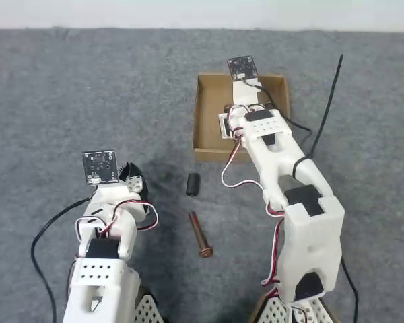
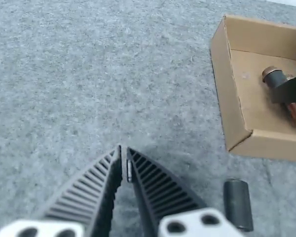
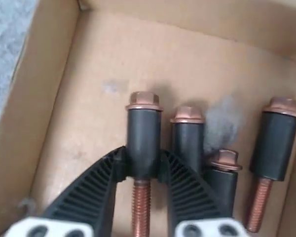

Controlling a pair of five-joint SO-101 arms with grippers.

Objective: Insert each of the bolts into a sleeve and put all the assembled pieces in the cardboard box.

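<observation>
Diffuse, even overhead light. Soft shadows lie beside the loose bolt (image 1: 200,234) and sleeve (image 1: 192,184) on the grey desk (image 1: 87,87); the cardboard box (image 3: 89,74) floor is evenly lit, with faint shadow beneath each assembled piece (image 3: 274,143).

Between the right pincer's (image 3: 142,157) fingers the held bolt (image 3: 141,207) runs off the edge; one finger (image 3: 187,190) hides a neighbouring sleeve's (image 3: 222,185) base.

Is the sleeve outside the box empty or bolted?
Empty: the sleeve shows no copper head or thread; the loose bolt lies apart from it.
</observation>
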